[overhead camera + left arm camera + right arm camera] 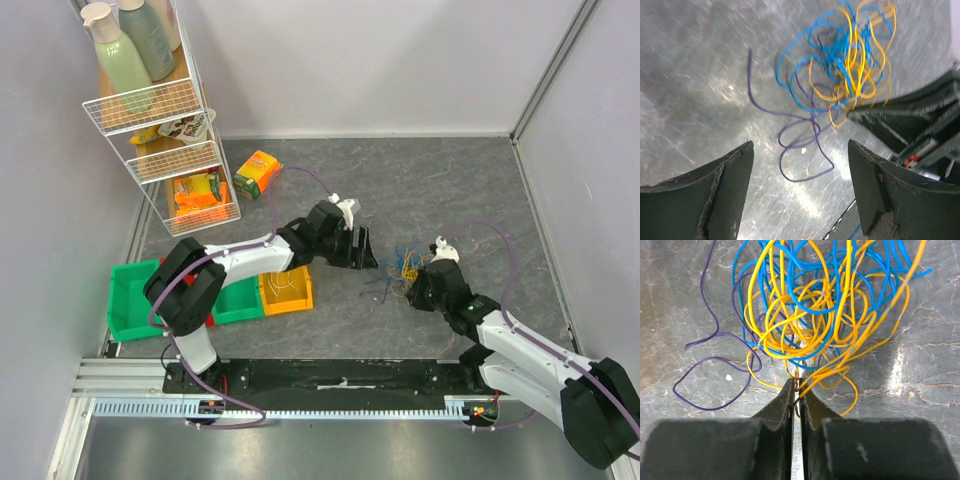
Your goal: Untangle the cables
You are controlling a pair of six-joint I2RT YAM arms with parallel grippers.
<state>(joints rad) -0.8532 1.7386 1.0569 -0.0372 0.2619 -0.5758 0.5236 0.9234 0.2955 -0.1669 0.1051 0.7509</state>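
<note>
Top view, cables: the cables (402, 268) are lying in one loose bunch on the grey table (450, 180), between your two grippers.
Top view, left gripper: your left gripper (368, 260) is reaching in from the left, with its tips just beside the bunch. You cannot judge its opening from here.
Top view, right gripper: your right gripper (412, 284) is pointing into the near side of the bunch.
Top view, surroundings: a green bin (130, 300) and a yellow bin (287, 292) are sitting near the left arm's base. A wire rack (165, 110) is standing at the far left, with an orange packet (257, 172) on the table beside it.
Left wrist, left gripper: its jaws are standing wide apart and gripping nothing (800, 145).
Left wrist, cables: a purple cable (807, 172) is trailing loose out of the bunch and showing between the fingers. The blue and yellow tangle (850, 55) is lying beyond it. The view is blurred.
Left wrist, right gripper: its dark tip (852, 116) is meeting the yellow strands at the edge of the tangle.
Right wrist, right gripper: its jaws are standing almost together (798, 386), pinching yellow strands at the near edge of the bunch.
Right wrist, cables: the yellow and blue loops (815, 305) are lying interwoven just ahead of the tips. The purple cable (715, 365) is curling off to the left, apart from the jaws.
</note>
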